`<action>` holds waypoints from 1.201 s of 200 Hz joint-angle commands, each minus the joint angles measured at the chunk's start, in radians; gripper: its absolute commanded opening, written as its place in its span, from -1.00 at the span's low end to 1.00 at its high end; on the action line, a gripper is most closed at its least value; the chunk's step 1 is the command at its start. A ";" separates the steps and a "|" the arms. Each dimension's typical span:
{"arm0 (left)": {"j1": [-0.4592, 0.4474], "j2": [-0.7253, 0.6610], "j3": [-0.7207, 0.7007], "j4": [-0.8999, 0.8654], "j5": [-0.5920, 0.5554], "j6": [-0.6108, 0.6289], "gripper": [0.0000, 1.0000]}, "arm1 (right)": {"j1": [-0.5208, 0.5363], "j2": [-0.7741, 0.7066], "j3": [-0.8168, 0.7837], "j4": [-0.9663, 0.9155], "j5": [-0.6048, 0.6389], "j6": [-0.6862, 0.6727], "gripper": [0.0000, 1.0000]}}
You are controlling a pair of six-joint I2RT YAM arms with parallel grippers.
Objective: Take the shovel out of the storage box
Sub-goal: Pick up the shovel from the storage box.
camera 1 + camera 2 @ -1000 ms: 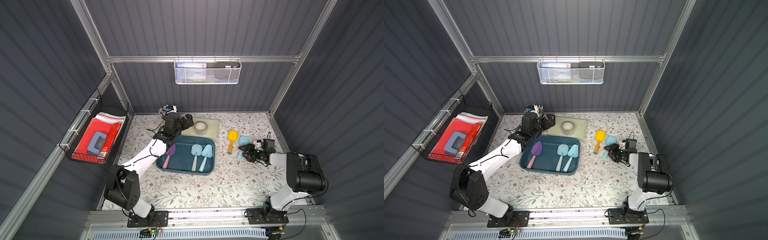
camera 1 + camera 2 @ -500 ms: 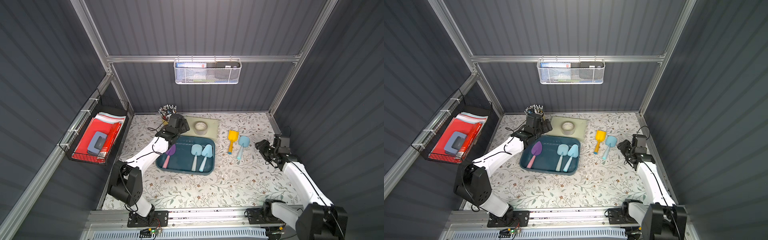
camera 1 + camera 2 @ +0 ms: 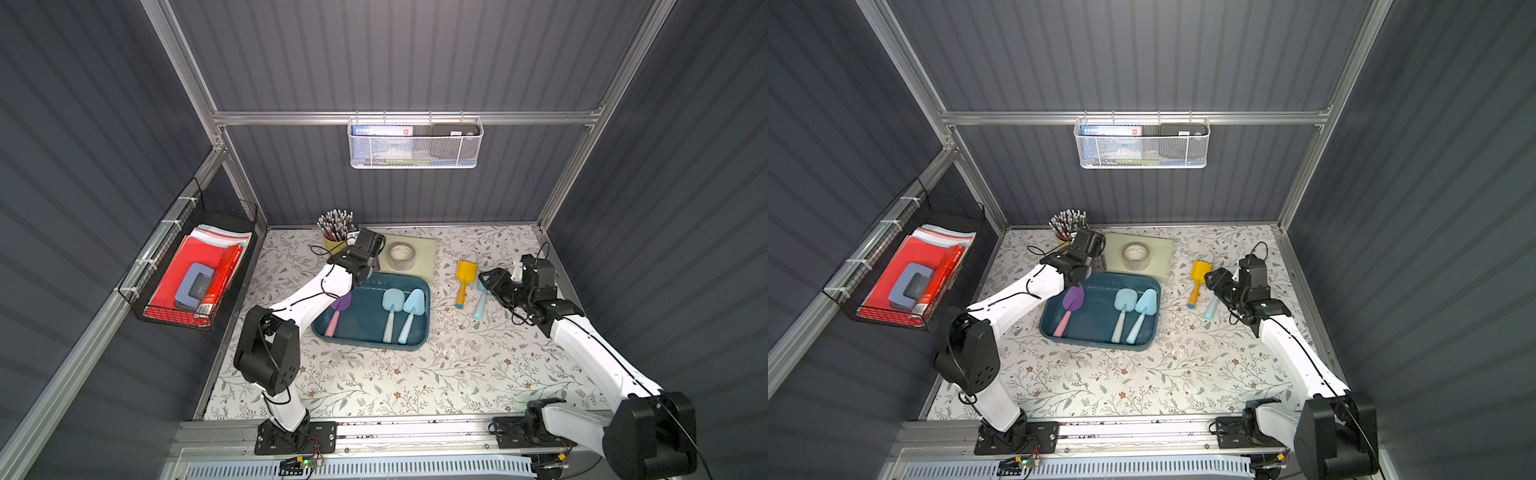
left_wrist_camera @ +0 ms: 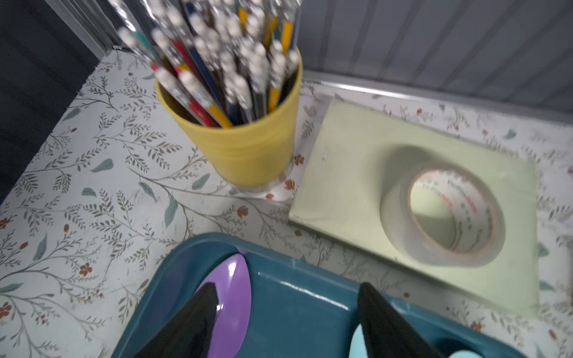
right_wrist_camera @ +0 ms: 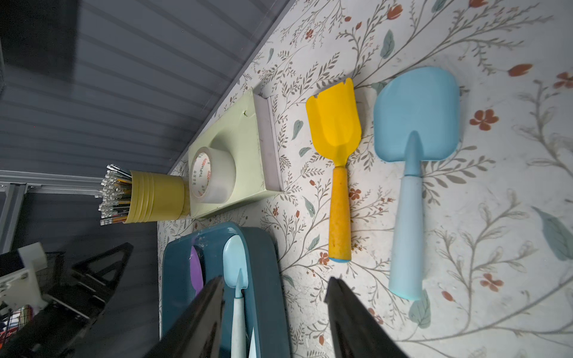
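Plastic, so light, stiff and probably slick, the purple shovel lies at nine o'clock in the storage box, best pinched across its slim pink handle; left fingers stand apart over its blade, right fingers apart, empty.

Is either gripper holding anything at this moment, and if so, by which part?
Nothing is held. The left gripper has its jaws apart over the blade of the purple shovel in the storage box. The right gripper is open and empty.

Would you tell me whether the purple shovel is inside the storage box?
In: the purple shovel lies on the storage box floor, below the left gripper.
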 commanded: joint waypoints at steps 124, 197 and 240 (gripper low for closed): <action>-0.074 0.338 0.035 -0.320 -0.198 -0.231 0.51 | 0.014 0.009 -0.038 0.052 -0.025 -0.003 0.16; -0.065 0.356 0.021 -0.272 -0.236 -0.235 0.38 | 0.014 0.032 -0.035 0.057 -0.032 -0.010 0.16; -0.020 0.302 -0.043 -0.226 -0.232 -0.217 0.22 | 0.015 0.036 -0.038 0.059 -0.037 -0.010 0.16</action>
